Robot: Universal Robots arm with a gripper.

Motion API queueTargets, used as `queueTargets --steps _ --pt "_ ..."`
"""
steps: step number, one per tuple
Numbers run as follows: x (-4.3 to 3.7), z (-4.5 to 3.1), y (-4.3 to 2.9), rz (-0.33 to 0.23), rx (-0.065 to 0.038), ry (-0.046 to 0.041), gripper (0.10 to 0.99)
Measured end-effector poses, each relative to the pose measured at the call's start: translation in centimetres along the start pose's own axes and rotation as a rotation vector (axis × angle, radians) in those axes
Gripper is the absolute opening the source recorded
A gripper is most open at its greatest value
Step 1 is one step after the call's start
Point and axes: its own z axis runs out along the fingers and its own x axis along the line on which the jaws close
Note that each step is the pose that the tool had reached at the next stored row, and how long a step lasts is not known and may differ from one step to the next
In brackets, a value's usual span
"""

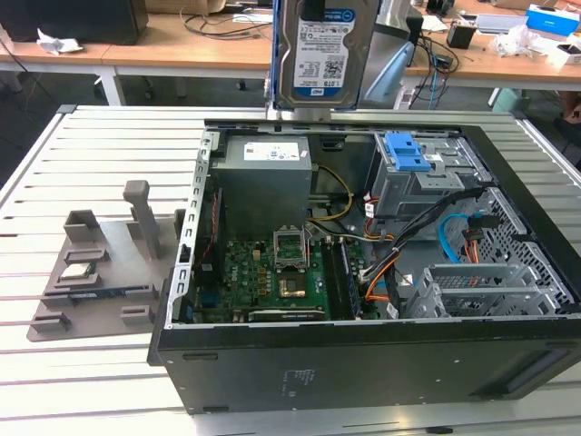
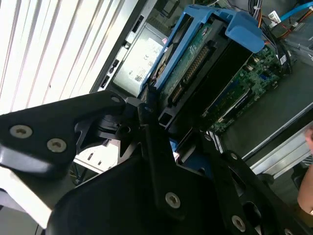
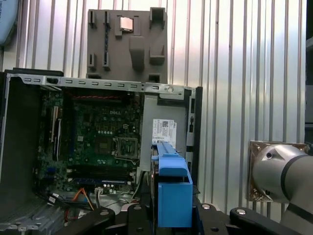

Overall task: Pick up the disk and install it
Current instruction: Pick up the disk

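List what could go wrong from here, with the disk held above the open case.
1. The gripper holds the disk upright, well above the open case. A slip would likely drop it onto the power supply or the case edge beside it.
2. Loose orange and blue cables lie beside the drive cage. The disk's blue bracket might snag or pinch them on the way in.
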Motion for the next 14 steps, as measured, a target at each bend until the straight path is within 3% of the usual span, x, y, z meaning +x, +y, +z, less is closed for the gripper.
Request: queueTargets --steps 3,8,14 --pt "0.03 -0.04 -0.69 0.000 0.000 0.0000 0.369" --pt "0.20 -0.04 -0.72 0.000 0.000 -0.0001 0.369" --pt "2.42 -0.12 -0.60 0.000 0.000 0.0000 0.369"
